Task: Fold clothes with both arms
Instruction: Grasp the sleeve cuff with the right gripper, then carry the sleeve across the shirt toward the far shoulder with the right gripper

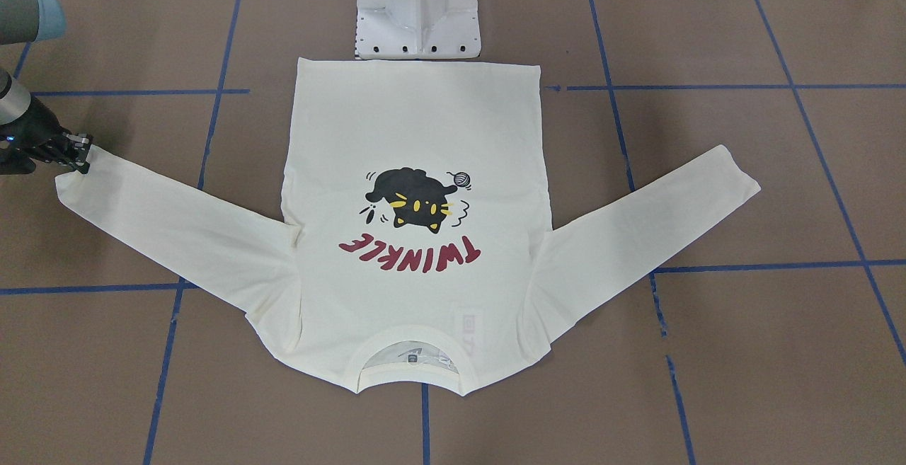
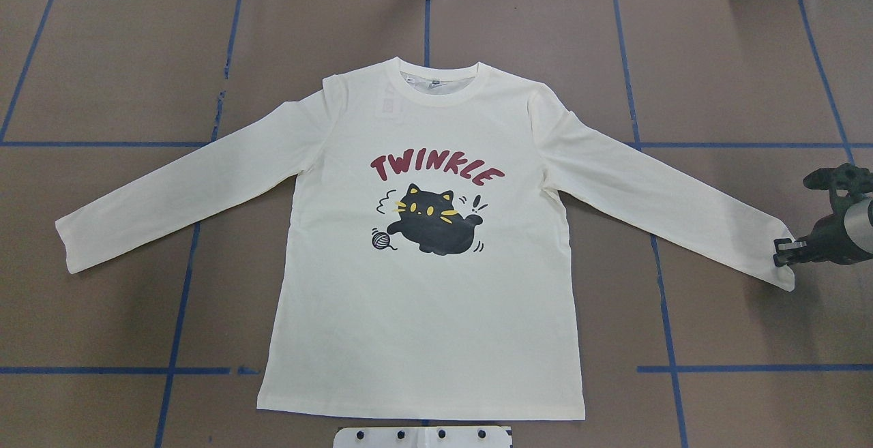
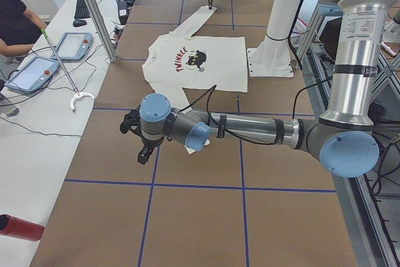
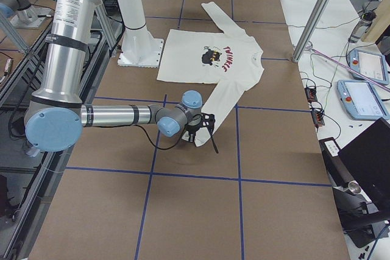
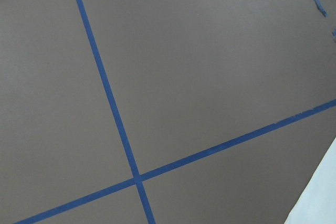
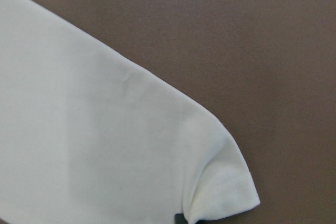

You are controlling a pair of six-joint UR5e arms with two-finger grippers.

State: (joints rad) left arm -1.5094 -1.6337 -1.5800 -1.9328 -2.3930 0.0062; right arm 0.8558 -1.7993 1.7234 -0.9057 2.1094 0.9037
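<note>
Where the cream long-sleeved shirt [image 2: 423, 311] lies flat and print side up in the middle of the table [image 2: 102, 325], red lettering [image 2: 436, 165] across its chest reads "TWINKLE" above a black cat print [image 2: 433, 226] with yellow marks and a ball of yarn. The neck label [image 2: 417, 80] inside the collar is too small to read. The hem lies just beside the white pedestal base [image 1: 417, 19], the collar points to the far edge, and both sleeves spread toward the table's ends. The right gripper [image 2: 784, 254] sits low at the right sleeve's cuff [image 2: 767, 264], its black tips at the cuff's edge; they are closing on the fabric. The left gripper [image 3: 145, 153] hangs high over bare table, away from the shirt, its opening impossible to judge.
</note>
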